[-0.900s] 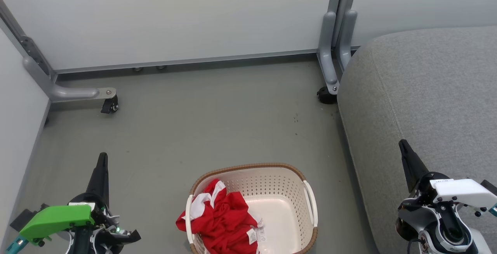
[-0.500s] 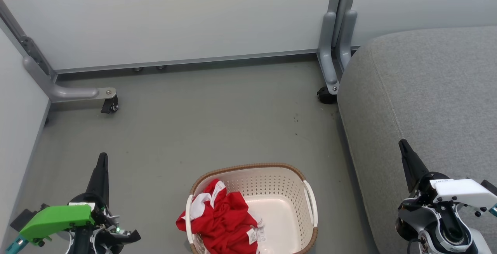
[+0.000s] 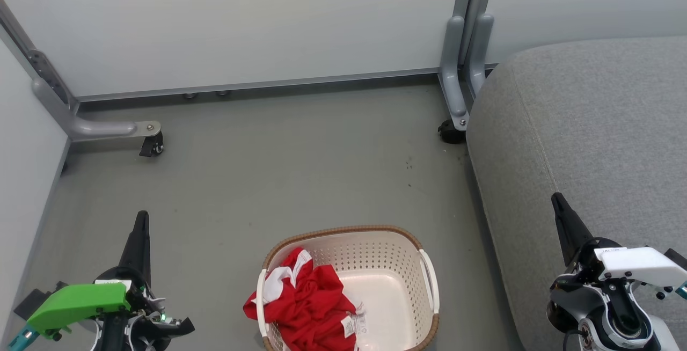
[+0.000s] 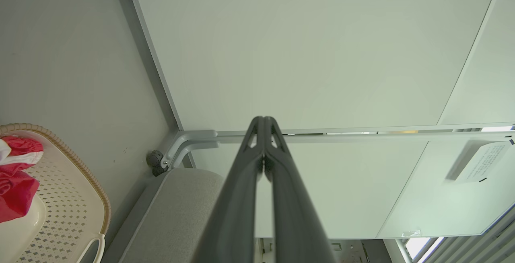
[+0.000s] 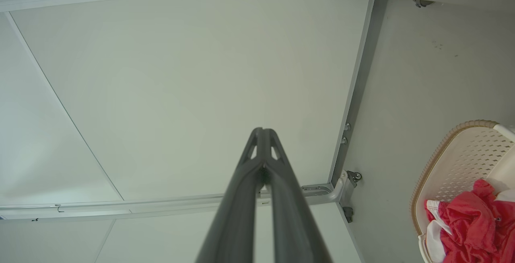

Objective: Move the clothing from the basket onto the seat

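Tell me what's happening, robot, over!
Left gripper and right gripper: jaws shut, holding nothing. Clothing heaped in basket, draped over its left rim. Seat to the right, floor between unobstructed.

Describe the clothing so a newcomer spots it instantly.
Left of the big grey seat, a cream perforated basket with a brown rim stands on the floor. The clothing is the crumpled heap in its left half, draped over the rim: bright red with white trim, unlike anything nearby.

Left gripper [image 3: 141,218]: long dark tapered fingers [image 3: 139,243], bright green wrist cover [image 3: 75,301], teal end piece [image 3: 16,337]. Right gripper [image 3: 556,199]: same dark fingers, white cover [image 3: 638,265], round grey-black joint [image 3: 617,321]
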Controlling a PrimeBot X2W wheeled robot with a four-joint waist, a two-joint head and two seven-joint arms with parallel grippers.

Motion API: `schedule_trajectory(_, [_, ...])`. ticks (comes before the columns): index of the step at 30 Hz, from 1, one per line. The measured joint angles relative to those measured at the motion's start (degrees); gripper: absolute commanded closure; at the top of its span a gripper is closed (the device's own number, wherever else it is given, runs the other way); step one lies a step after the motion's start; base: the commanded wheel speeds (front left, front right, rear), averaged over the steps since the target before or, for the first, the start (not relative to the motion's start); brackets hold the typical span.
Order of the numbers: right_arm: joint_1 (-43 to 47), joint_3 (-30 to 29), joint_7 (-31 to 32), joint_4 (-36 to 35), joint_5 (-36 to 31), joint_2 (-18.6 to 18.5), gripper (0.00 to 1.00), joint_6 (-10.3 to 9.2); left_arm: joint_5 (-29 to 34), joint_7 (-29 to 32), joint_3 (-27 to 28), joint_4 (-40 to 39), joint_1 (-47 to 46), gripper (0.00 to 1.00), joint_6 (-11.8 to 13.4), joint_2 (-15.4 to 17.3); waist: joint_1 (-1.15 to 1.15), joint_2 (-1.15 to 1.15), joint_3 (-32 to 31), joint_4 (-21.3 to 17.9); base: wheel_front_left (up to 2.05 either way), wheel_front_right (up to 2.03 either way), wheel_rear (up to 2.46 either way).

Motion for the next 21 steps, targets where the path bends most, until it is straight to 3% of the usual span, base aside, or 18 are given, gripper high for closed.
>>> schedule_trajectory(21, [0.0,0.0,0.0,0.0,0.0,0.0,1.0,0.0,0.0,0.0,0.0,0.0,0.0,1.0,0.0,0.0,0.0,0.0,0.0,0.0,0.0,0.0,0.0])
